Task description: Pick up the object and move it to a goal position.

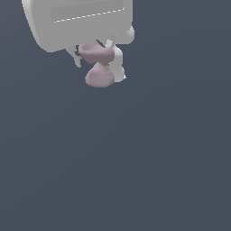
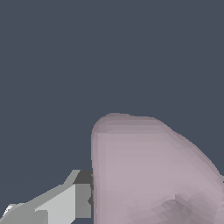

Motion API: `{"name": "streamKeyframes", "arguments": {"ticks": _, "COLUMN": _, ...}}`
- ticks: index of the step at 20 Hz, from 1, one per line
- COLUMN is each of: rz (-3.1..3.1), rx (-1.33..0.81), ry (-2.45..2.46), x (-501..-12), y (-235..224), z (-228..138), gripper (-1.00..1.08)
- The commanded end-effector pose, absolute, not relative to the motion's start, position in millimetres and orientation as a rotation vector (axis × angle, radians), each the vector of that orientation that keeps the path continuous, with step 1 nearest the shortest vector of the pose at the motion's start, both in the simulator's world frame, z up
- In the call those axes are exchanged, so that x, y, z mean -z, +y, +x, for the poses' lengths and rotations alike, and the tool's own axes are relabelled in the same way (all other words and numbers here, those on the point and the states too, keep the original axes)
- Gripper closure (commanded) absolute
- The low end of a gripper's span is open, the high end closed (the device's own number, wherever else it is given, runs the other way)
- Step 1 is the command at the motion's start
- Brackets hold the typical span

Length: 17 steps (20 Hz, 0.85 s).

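Jaws [image 1: 98, 57] closed on the pink hourglass lump [image 1: 99, 74] (upper lobe between them); pickup looks done, goal move remains.

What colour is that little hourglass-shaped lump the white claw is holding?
Pale pink-mauve, matte and unpatterned. The object in the gripper shows best in the exterior view.

A flat, uniform slate-blue backdrop [image 1: 149, 153] fills the exterior view from edge to edge, with no seam or horizon to separate floor from wall. The wrist view shows the same plain dark blue-grey field [image 2: 52, 65] with no texture or markings. Lighting is soft and even, and no cast shadows show on the backdrop.
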<state>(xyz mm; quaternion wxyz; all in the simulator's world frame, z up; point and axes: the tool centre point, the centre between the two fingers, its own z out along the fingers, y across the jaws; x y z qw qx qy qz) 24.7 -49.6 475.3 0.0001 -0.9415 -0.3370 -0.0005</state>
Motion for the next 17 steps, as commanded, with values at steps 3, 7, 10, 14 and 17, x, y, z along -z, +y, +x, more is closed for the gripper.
{"name": "streamKeyframes", "arguments": {"ticks": 3, "rz": -2.957, "rx": 0.000, "ry": -1.059, "x": -496.2, "y": -54.6, "z": 26.5, "gripper": 1.08}}
{"name": "streamKeyframes", "arguments": {"ticks": 7, "rz": -2.957, "rx": 0.000, "ry": -1.059, "x": -507.6, "y": -57.3, "z": 28.0, "gripper": 1.08}}
{"name": "streamKeyframes", "arguments": {"ticks": 10, "rz": -2.958, "rx": 0.000, "ry": -1.058, "x": -513.1, "y": -58.6, "z": 28.8, "gripper": 1.08}}
{"name": "streamKeyframes", "arguments": {"ticks": 14, "rz": -2.958, "rx": 0.000, "ry": -1.058, "x": -517.1, "y": -59.6, "z": 29.5, "gripper": 1.08}}
{"name": "streamKeyframes", "arguments": {"ticks": 17, "rz": -2.958, "rx": 0.000, "ry": -1.058, "x": -518.0, "y": -59.8, "z": 29.6, "gripper": 1.08}}
